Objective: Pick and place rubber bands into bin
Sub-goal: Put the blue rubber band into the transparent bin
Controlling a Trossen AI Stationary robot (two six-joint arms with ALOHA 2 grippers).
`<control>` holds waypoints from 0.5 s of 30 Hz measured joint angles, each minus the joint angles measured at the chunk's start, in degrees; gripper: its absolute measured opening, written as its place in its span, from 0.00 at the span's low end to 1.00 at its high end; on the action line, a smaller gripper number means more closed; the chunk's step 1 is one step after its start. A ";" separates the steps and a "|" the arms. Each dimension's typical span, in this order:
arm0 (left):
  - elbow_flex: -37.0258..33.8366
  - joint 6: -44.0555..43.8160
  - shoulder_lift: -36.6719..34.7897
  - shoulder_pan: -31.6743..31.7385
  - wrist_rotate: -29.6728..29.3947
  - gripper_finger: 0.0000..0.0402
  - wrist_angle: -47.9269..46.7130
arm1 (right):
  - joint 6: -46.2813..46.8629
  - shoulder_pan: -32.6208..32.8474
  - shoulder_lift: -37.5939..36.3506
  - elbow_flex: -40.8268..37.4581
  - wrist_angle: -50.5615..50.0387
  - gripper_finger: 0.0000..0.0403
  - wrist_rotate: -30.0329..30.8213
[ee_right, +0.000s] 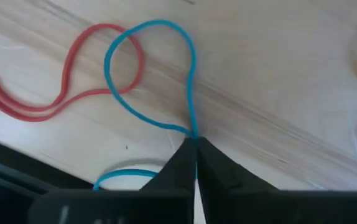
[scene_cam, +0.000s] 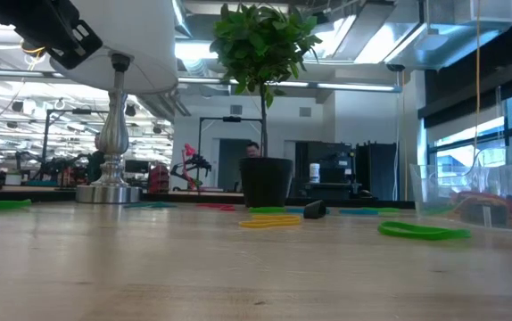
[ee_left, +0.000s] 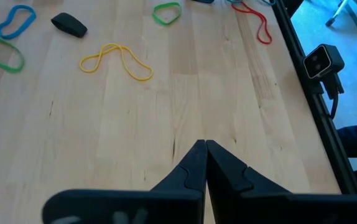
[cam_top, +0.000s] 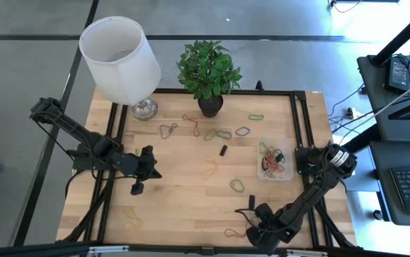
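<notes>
Blue rubber band (ee_right: 153, 81), a thin loop, is pinched at one end between the clenched fingers of the right hand (ee_right: 194, 146), low over the near edge of the wooden bench (cam_top: 183, 193), toward its right corner. A red band (ee_right: 66, 87) lies crossed under the blue loop. The bin (cam_top: 274, 160) sits near the bench's right edge, already holding a tangle of bands. More rubber bands (cam_top: 219, 133) lie scattered toward the far edge by the plant pot (cam_top: 210, 106) and lamp (cam_top: 123, 61). The left hand (ee_left: 204, 149) hangs clenched and empty over the bench's left-middle.
</notes>
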 joint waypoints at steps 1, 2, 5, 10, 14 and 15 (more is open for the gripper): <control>0.00 0.00 0.00 0.00 0.00 0.01 -0.01 | -0.31 -0.17 0.00 0.01 0.02 0.03 -0.45; 0.00 0.00 0.00 0.00 0.00 0.01 -0.01 | -0.41 -0.33 0.00 0.19 -0.21 0.03 -1.07; 0.00 0.02 0.00 0.00 0.00 0.01 -0.03 | -0.58 -0.43 -0.24 2.18 -3.12 0.01 -0.97; 0.00 0.02 0.00 0.00 0.00 0.01 -0.03 | -0.71 -0.38 -0.65 10.31 -16.84 0.00 4.68; 0.00 0.02 0.00 0.00 0.01 0.01 -0.03 | -1.48 -0.43 -1.15 18.87 -29.88 0.00 5.62; 0.00 0.02 0.00 0.00 0.00 0.01 -0.03 | -2.02 -0.39 -1.11 20.99 -32.68 0.00 6.28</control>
